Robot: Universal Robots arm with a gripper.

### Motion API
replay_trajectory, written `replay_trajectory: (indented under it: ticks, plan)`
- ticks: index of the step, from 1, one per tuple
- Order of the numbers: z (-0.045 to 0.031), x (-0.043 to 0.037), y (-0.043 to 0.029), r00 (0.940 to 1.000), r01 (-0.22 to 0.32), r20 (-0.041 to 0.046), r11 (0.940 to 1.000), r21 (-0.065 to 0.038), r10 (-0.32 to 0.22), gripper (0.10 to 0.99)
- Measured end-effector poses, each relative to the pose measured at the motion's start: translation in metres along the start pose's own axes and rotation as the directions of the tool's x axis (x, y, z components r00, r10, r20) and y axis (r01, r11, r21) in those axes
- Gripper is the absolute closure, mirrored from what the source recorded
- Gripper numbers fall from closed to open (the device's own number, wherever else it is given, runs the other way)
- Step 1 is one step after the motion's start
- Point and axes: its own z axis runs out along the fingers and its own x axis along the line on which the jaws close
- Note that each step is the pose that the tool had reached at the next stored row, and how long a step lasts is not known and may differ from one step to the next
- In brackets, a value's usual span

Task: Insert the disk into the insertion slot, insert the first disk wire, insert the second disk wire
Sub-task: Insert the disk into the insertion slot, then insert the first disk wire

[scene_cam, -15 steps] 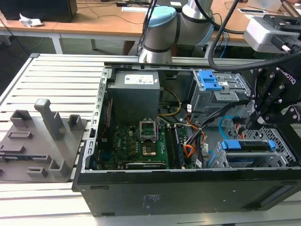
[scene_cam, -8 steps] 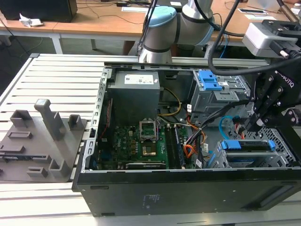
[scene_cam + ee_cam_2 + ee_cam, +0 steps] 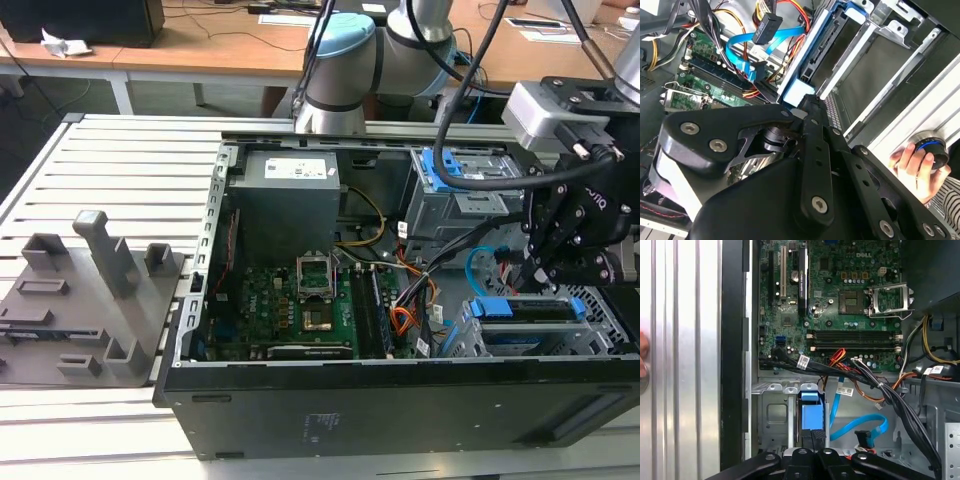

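While the disk (image 3: 527,307) sits in the insertion slot (image 3: 470,342), at the near corner of the computer case (image 3: 400,410) on the exterior view's right, the step in hand reads as disk insertion, late stage. Its blue carrier end projects from the grey bay in the first wrist view; fully seated or not, cannot tell.

Gripper (image 3: 812,436): tips drawn together with no gap, butted against the carrier's end rather than clamped round it. Judged a pushing contact.

Arm comes in from the far side, wrist bent down over the bay.

Blue data cable (image 3: 860,426) lies loose on the case floor beside the bay, plug free, so both wire steps look undone.

Seating calls for a straight push along the bay, no twist.

A person's hand (image 3: 912,165) rests on a round knob (image 3: 932,147) outside the case.
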Motion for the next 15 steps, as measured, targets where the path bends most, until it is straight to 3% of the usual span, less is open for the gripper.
replay_trajectory:
  ticks: [5, 15]
  plan:
    - [0.0077, -0.0001, -0.0003, 1.0, 0.0, 0.0, 1.0, 0.0, 0.0, 0.98]
    - [0.0083, -0.0001, -0.0003, 1.0, 0.0, -0.0001, 1.0, 0.0, 0.0, 0.98]
